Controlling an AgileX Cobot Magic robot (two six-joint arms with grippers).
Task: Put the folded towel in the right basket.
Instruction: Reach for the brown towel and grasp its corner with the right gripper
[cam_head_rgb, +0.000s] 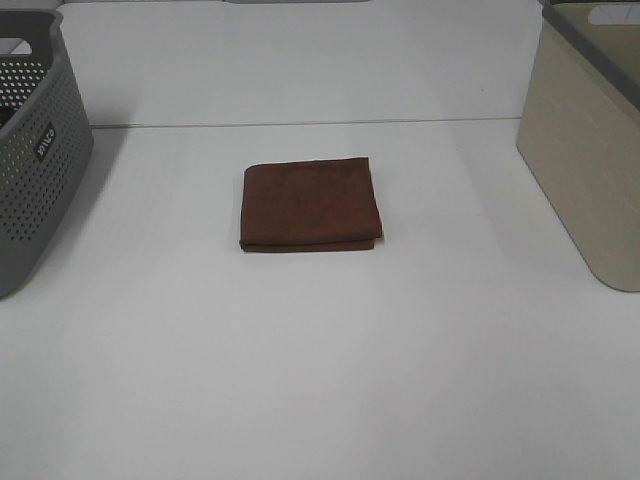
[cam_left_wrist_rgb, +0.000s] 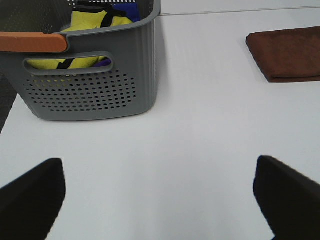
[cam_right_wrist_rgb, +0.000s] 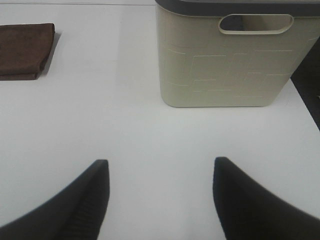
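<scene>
**Showing the folded towel flat on the table, both grippers spread and empty**

1. Left gripper (cam_left_wrist_rgb: 159, 165): the 2 dark fingers (cam_left_wrist_rgb: 35, 195) stand wide apart over the bare white table (cam_head_rgb: 320, 380). Nothing lies between them and they touch nothing.

2. Right gripper (cam_right_wrist_rgb: 161, 162): the 2 fingers (cam_right_wrist_rgb: 85, 200) are also spread, with a narrower gap than on the left. Only table surface shows in the gap.

3. Folded towel (cam_head_rgb: 310, 205): a dark reddish-brown square lying flat on the table, layered edges showing along its near side.
   - From the left gripper it lies well ahead and off toward the right arm's side, well apart from the fingers.
   - From the right gripper it lies well ahead and off toward the left arm's side, also well apart.
   - It touches neither basket.

4. Beige basket (cam_head_rgb: 585, 170): it stands upright ahead of the right gripper, toward the outer side. It has a dark grey rim and an oval handle cut-out (cam_right_wrist_rgb: 256, 23) near the top. Its inside cannot be seen.

5. Grey basket (cam_head_rgb: 30, 160): it stands ahead of the left gripper, toward the outer side. Its wall is perforated, with a handle slot in the upper part. An orange strip (cam_left_wrist_rgb: 32, 41) sits on its rim. A yellow item (cam_left_wrist_rgb: 95, 22) with black straps lies inside, with something blue beside it.

6. Both grippers are clear of both baskets.
</scene>
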